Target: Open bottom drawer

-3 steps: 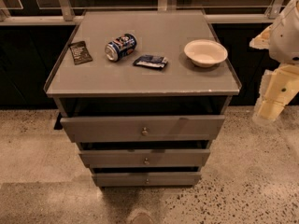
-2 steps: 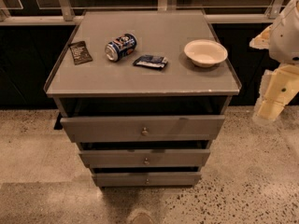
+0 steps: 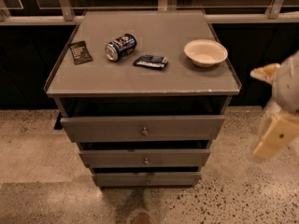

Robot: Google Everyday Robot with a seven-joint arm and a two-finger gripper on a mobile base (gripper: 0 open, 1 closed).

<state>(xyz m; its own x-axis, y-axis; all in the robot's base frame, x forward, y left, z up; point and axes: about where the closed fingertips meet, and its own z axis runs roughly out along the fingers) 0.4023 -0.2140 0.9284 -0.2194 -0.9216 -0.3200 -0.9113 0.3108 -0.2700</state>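
Observation:
The grey cabinet has three stacked drawers. The bottom drawer is the lowest and smallest-looking front, with a small round knob, and sits close to the floor. The middle drawer and top drawer stand above it, each front reaching further forward than the one below. My gripper hangs at the right edge of the view. It is beside the cabinet's right side and higher than the cabinet top, apart from all the drawers and holding nothing that I can see.
On the cabinet top lie a soda can on its side, a dark snack packet, a blue packet and a white bowl. Speckled floor surrounds the cabinet. A railing and dark wall stand behind it.
My arm and gripper have moved downward along the cabinet's right side and look blurred from motion. The cabinet, drawers and the items on top have not moved.

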